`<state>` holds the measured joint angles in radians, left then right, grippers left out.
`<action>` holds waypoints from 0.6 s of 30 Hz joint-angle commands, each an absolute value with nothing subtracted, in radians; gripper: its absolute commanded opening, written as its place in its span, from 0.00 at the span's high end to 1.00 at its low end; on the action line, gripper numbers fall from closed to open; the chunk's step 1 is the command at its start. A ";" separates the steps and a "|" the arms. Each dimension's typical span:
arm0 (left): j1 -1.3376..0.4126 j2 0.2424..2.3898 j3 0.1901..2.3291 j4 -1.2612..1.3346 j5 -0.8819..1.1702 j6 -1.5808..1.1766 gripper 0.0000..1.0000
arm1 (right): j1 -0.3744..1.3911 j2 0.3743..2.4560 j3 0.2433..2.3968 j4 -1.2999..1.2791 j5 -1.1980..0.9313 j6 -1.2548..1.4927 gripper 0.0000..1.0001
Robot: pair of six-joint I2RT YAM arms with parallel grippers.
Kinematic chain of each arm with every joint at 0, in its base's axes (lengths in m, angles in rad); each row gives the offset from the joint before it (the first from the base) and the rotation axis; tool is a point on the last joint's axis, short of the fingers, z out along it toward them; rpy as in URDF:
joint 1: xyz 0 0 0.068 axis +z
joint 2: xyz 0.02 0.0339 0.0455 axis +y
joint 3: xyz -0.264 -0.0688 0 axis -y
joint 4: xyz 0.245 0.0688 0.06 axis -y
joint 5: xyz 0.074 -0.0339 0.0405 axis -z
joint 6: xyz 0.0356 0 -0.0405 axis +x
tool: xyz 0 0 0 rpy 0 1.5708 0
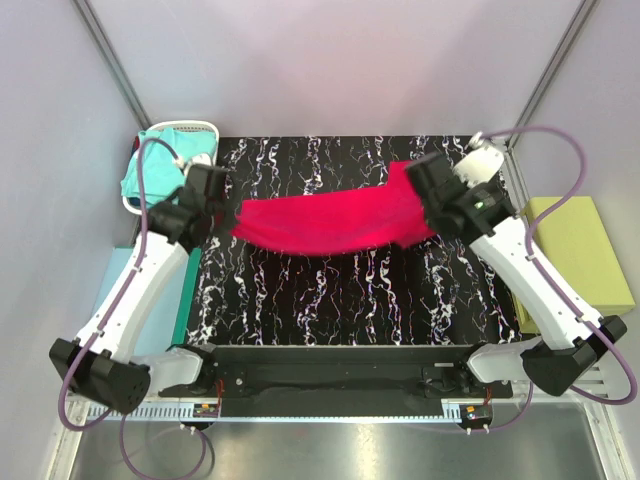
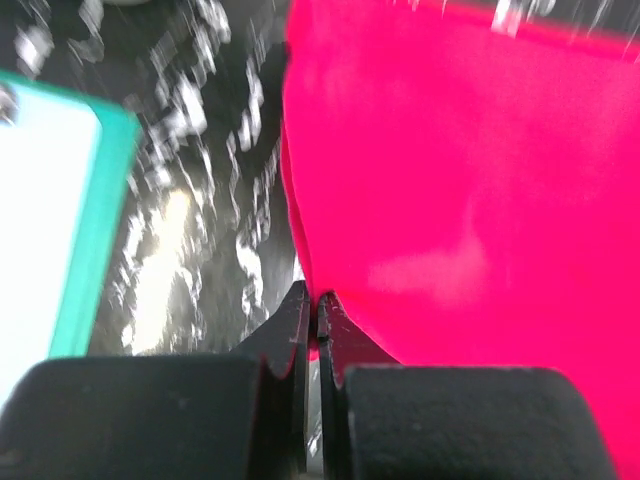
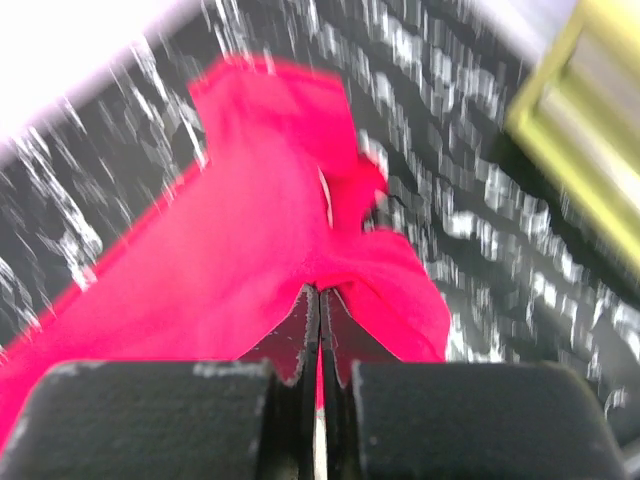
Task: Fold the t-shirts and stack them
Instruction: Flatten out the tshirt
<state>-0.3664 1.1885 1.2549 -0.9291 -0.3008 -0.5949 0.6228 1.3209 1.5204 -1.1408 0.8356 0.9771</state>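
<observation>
We take this for a robotics lab cell. The black, white-veined tabletop [image 1: 330,290] stands inside bare pale walls [image 1: 330,60], with aluminium struts [image 1: 108,50] rising behind its far corners. A left arm [image 1: 140,290] and a right arm [image 1: 535,280], white and black, are bolted at its near edge, purple cables [image 1: 545,129] looping loose beside them. Nearer than that edge runs a steel bench [image 1: 330,450]. Left of the tabletop lies a light-blue mat [image 2: 45,220], right of it a yellow-green block [image 1: 580,250]. Above it hangs a red t-shirt [image 1: 330,222].

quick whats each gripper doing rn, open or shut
Left gripper: shut on one end of the crimson-red cloth t-shirt.
Right gripper: shut on the other end of the crimson-red cloth t-shirt.
</observation>
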 commanded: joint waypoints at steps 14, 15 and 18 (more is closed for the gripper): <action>-0.317 1.404 2.005 -1.003 -0.446 -0.525 1.00 | 0.520 1.364 2.048 -0.895 0.924 0.412 1.00; -0.325 1.402 2.031 -1.003 -0.463 -0.517 1.00 | 0.525 1.335 2.016 -0.806 0.905 0.378 1.00; -0.374 1.411 2.113 -1.009 -0.544 -0.477 1.00 | 0.525 1.354 2.077 -0.801 0.910 0.319 1.00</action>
<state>-0.3286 1.4132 2.0026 -1.0077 -0.4149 -0.5419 0.5228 1.3796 2.0045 -0.9192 0.9043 0.4461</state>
